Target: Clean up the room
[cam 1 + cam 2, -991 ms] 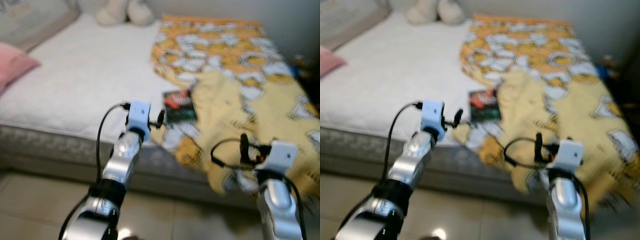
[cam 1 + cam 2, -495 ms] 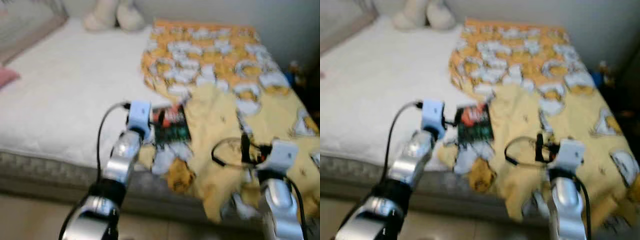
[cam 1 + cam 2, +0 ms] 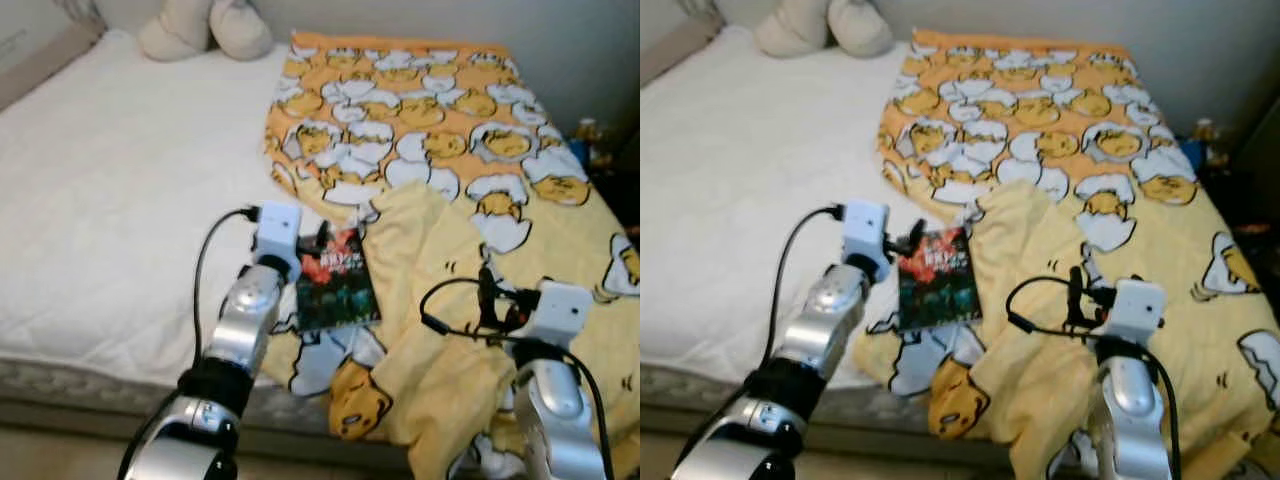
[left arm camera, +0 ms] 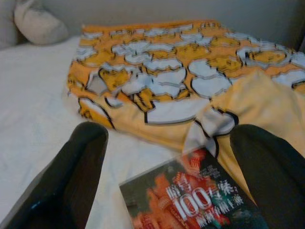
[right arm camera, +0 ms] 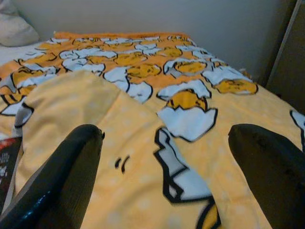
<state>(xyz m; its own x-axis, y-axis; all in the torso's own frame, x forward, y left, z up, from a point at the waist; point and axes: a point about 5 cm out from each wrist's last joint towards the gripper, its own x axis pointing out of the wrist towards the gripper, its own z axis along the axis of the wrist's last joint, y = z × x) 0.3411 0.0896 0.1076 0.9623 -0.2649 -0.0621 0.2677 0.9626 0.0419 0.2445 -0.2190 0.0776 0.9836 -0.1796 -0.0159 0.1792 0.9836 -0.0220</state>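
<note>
A dark book (image 3: 338,290) with a red and green cover lies on the bed, partly on the rumpled yellow blanket (image 3: 470,200) printed with egg characters. The book also appears close up in the left wrist view (image 4: 195,202). My left gripper (image 4: 171,176) hangs open just short of the book, its fingers (image 4: 71,176) wide apart on either side of it. Over the yellow blanket (image 5: 157,143) my right gripper (image 5: 167,176) is open too, holding nothing. In the head views the left wrist (image 3: 275,235) is beside the book and the right wrist (image 3: 555,310) is above the blanket's folded part.
The white mattress (image 3: 120,200) stretches to the left. A cream plush toy (image 3: 205,25) rests at the head of the bed. The bed's front edge (image 3: 90,385) runs below my arms. A dark area with small items (image 3: 590,135) lies at the far right.
The camera has come closer to the bed and turned right; the pink pillow has left the view. Both grippers now hang over the bed, the left one beside the book.
</note>
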